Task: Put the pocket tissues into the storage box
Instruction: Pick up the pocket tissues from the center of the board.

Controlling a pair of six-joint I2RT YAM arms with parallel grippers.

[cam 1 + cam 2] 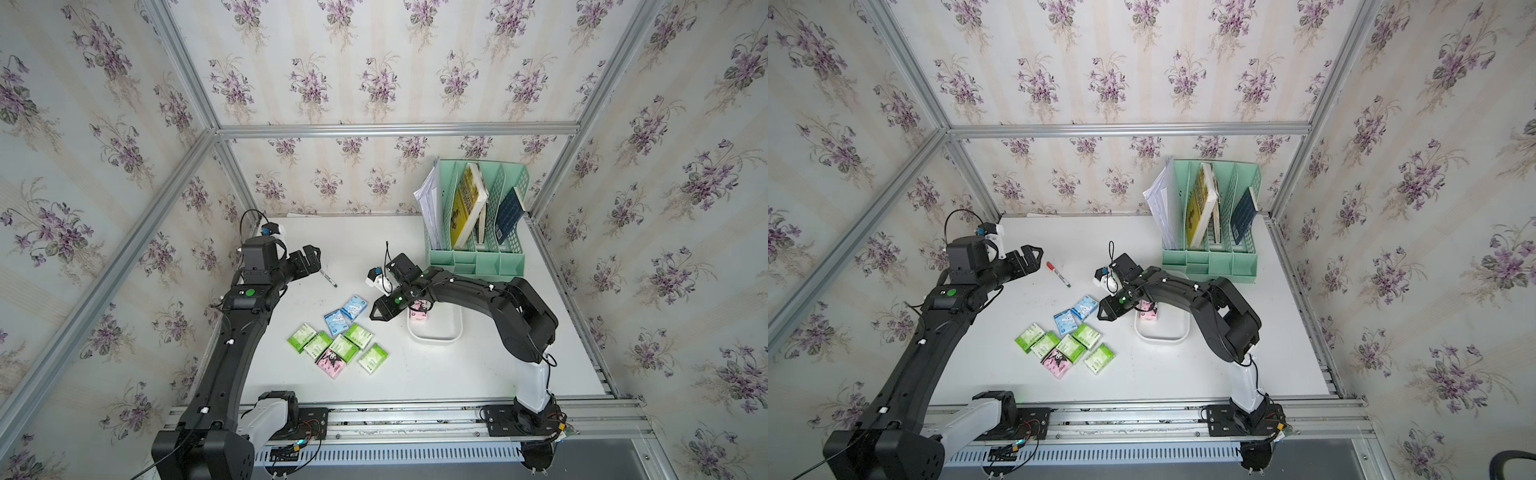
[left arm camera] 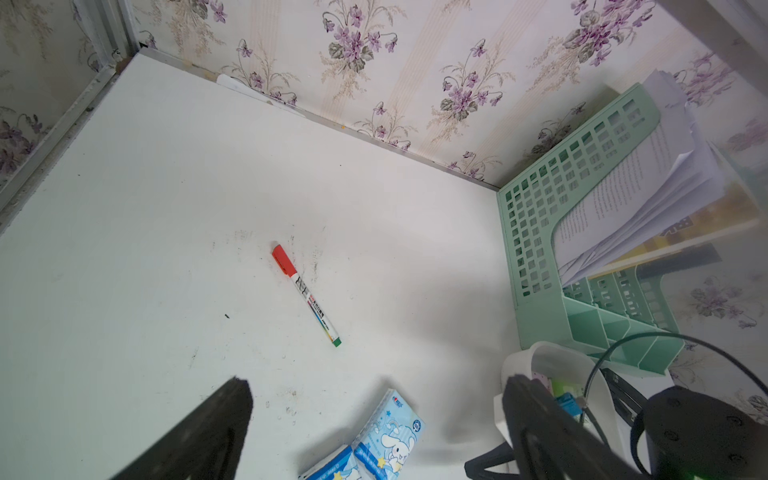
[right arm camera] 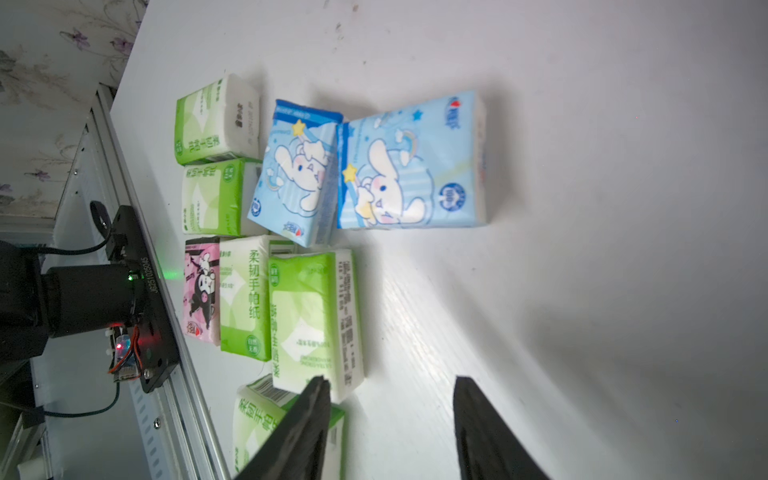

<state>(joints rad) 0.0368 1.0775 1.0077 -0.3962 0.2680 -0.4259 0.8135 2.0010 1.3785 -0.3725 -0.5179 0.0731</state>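
Note:
Several pocket tissues (image 1: 338,338) (image 1: 1065,340) lie clustered on the white table: green-and-white, two light blue (image 3: 365,166) and one pink (image 3: 201,286). The white storage box (image 1: 451,332) (image 1: 1177,334) stands right of them with a pink packet (image 1: 419,314) inside; my right arm covers its far part. My right gripper (image 1: 372,315) (image 3: 390,380) hovers between the box and the cluster, open, nothing between its fingers. My left gripper (image 1: 309,257) (image 2: 380,382) hangs open and empty at the far left, beyond the blue packets (image 2: 390,432).
A red-capped marker (image 1: 328,279) (image 2: 305,293) lies beside the left gripper. The mint-green file organiser (image 1: 478,257) (image 2: 540,232) with books and papers stands at the back right, just behind the box. Walls close in the table's far, left and right sides.

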